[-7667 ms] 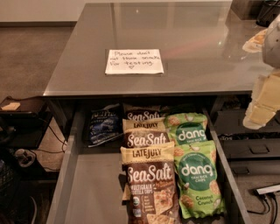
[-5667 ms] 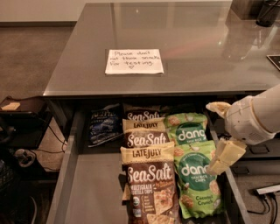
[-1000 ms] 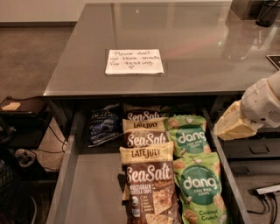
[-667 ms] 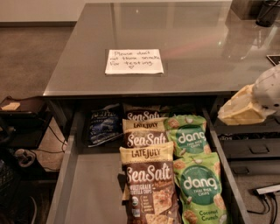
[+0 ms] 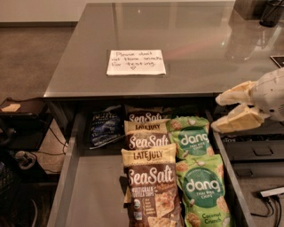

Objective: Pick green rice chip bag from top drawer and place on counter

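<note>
Two green rice chip bags lie in the open top drawer [image 5: 80, 186] at its right side: a near one [image 5: 203, 191] and a far one [image 5: 191, 137], both flat with the white "dang" logo up. My gripper [image 5: 218, 112] comes in from the right edge, level with the counter's front edge and above the drawer's right wall. Its two cream fingers [image 5: 235, 119] are spread apart and hold nothing. It is up and to the right of the far green bag, not touching it. The glossy grey counter [image 5: 195, 48] carries a white handwritten note [image 5: 136, 62].
Three brown Sea Salt bags [image 5: 150, 186] lie in a column left of the green bags. A dark blue-black bag [image 5: 105, 127] lies at the drawer's back left. Dark objects stand at the counter's far right corner [image 5: 270, 11]. Cables and a shelf sit at the left [image 5: 17, 146].
My gripper dipped onto the near green bag earlier, then rose empty and drew back to the right; it now sits slightly left of 0.7 s ago. The near bag lies shifted toward me.
</note>
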Robot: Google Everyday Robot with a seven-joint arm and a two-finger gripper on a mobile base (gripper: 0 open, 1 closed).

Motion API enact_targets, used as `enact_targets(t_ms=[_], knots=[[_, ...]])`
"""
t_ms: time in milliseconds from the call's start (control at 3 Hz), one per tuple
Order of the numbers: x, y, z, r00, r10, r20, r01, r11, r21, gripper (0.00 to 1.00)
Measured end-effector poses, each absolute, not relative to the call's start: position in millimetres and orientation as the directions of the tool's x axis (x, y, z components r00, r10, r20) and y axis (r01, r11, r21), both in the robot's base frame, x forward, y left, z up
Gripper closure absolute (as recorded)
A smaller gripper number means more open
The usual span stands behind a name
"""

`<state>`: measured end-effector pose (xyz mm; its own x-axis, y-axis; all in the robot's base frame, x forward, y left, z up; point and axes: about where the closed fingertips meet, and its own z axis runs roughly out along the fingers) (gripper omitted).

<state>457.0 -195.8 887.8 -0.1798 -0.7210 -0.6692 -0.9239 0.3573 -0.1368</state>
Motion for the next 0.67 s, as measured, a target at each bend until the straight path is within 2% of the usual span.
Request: enact_targets(t_ms=[333,667], knots=[[447.8,-177.6,857.9,-0.138,-0.714,-0.686,-0.938,0.316,-0.141,0.00],[447.8,-177.6,857.7,-0.137,-0.715,-0.686,-0.938,0.315,-0.141,0.00]])
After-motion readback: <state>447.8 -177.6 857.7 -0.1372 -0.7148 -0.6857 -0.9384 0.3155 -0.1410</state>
